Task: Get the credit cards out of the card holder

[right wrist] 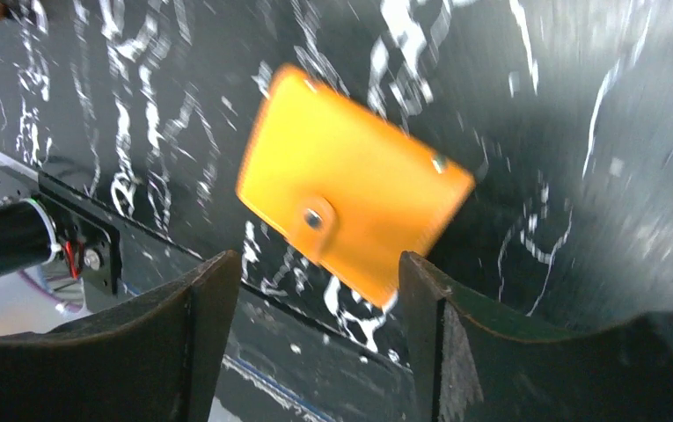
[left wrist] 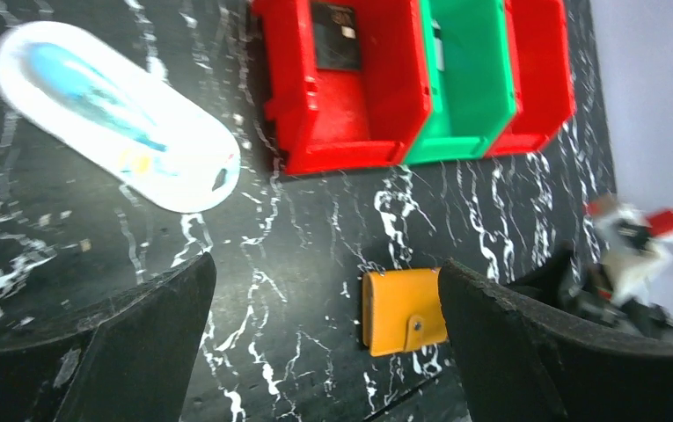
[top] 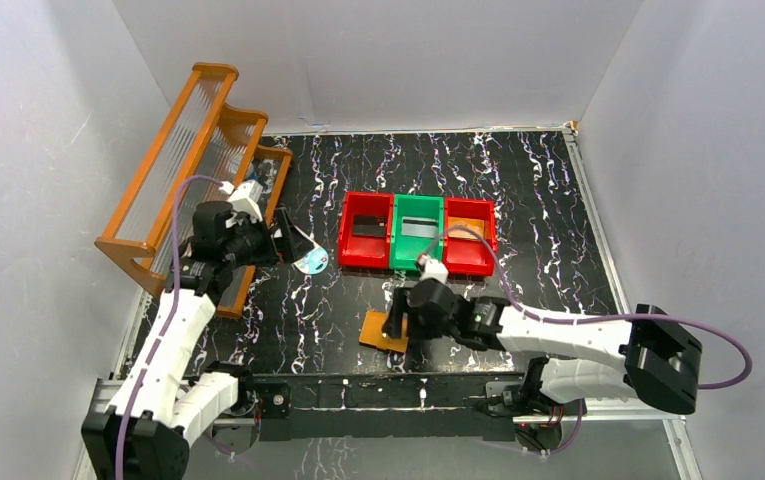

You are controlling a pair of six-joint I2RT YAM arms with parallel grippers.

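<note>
On the black marbled table (top: pixel 538 200), the snapped-shut orange card holder (right wrist: pixel 350 211) lies near the front edge under the right gripper (right wrist: pixel 315 281), whose jaws are apart for a first grasp, likely needing the wider-parted left gripper (left wrist: pixel 324 272) to unsnap it.

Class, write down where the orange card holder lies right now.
In the top view the card holder lies near the table's front edge, about centre, under the right arm's open jaws, with the red and green bins beyond it.
</note>
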